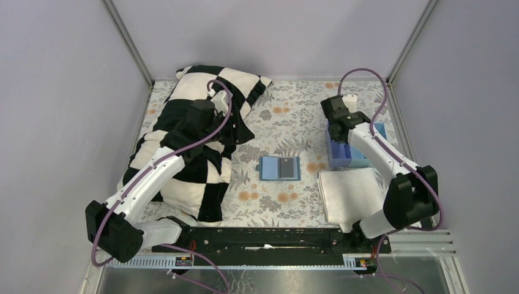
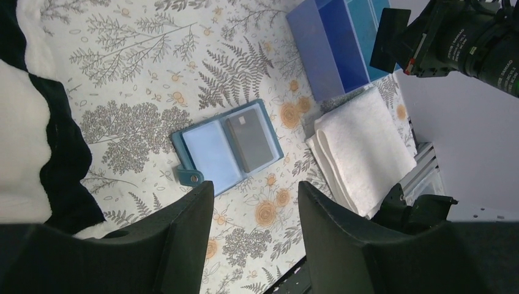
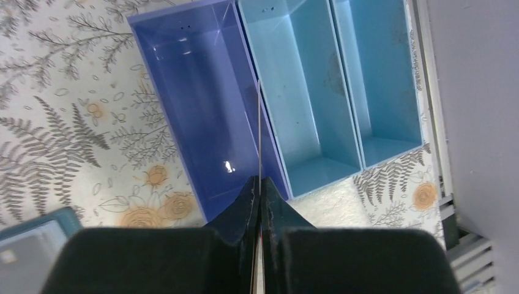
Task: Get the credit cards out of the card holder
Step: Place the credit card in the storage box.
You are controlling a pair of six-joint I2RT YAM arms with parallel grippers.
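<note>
teal card holder (image 1: 280, 168) lay open on the floral tabletop (image 1: 294, 122), a grey card (image 2: 251, 142) inside. right end effector (image 3: 260, 202) pinched a thin card (image 3: 259, 135) above the dark-blue plastic bin (image 3: 183, 92), likely for dropping; left end effector (image 2: 254, 214) gaped.

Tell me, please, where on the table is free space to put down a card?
Bare cloth lies beyond the card holder, between the checkered blanket and the blue tray, and on its near side, up to the black rail. The tray's three visible compartments are empty. Crowded: the left side under the blanket; the right, with tray and white towel.
</note>
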